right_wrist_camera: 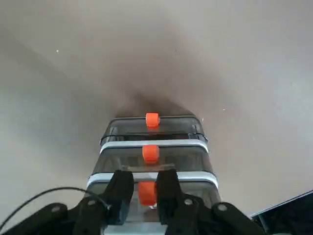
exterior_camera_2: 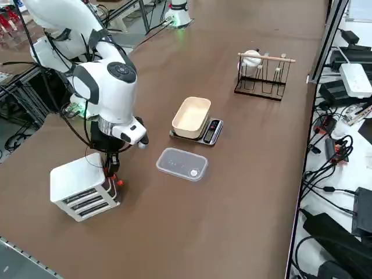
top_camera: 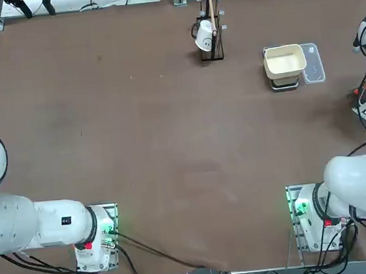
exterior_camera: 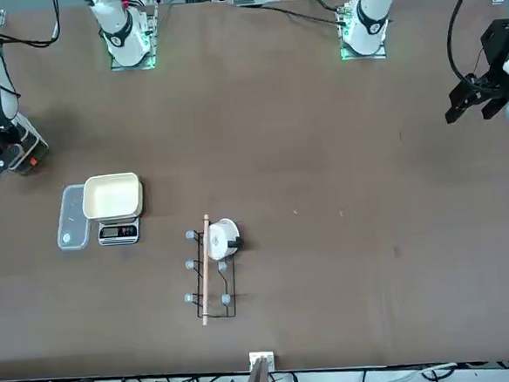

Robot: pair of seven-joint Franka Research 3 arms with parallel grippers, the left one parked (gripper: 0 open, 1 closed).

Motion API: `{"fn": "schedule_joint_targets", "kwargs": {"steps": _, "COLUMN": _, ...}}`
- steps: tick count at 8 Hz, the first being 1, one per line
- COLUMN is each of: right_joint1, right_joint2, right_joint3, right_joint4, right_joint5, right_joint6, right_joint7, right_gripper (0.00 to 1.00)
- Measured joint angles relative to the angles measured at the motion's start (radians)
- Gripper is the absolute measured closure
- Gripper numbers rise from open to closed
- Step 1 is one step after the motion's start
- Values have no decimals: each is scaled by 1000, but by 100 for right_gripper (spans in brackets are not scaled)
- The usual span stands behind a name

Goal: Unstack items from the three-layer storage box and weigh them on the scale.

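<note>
Box sits at the table's near edge; the claw is part open around the top drawer's orange knob, seemingly to pull it; scale waits apart.

Glossy white right arm, black cables, black jaws.

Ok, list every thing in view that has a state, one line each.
three-layer storage box: drawers all shut, stacked.
right gripper: fingers either side of the top drawer's orange knob.
scale: cream tray empty.
clear lid: lying flat beside the scale.
white cup: hung on the dark rack.
</note>
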Motion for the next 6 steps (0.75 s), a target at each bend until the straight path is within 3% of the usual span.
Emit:
{"fn": "schedule_joint_targets", "kwargs": {"steps": 1, "right_joint1": 0, "right_joint2": 0, "right_joint3": 0, "right_joint4": 1, "right_joint5": -1, "right_joint6": 1, "right_joint7": 1, "right_gripper": 77}}
{"fn": "schedule_joint_targets", "kwargs": {"steps": 2, "right_joint1": 0, "right_joint2": 0, "right_joint3": 1, "right_joint4": 3, "right_joint5": -2, "right_joint6": 2, "right_joint7": 3, "right_gripper": 83}}
{"fn": "schedule_joint_targets", "kwargs": {"steps": 6, "right_joint1": 1, "right_joint2": 0, "right_joint3": 5, "right_joint4": 10, "right_joint5": -2, "right_joint6": -14, "right_joint7": 62, "right_gripper": 88}}
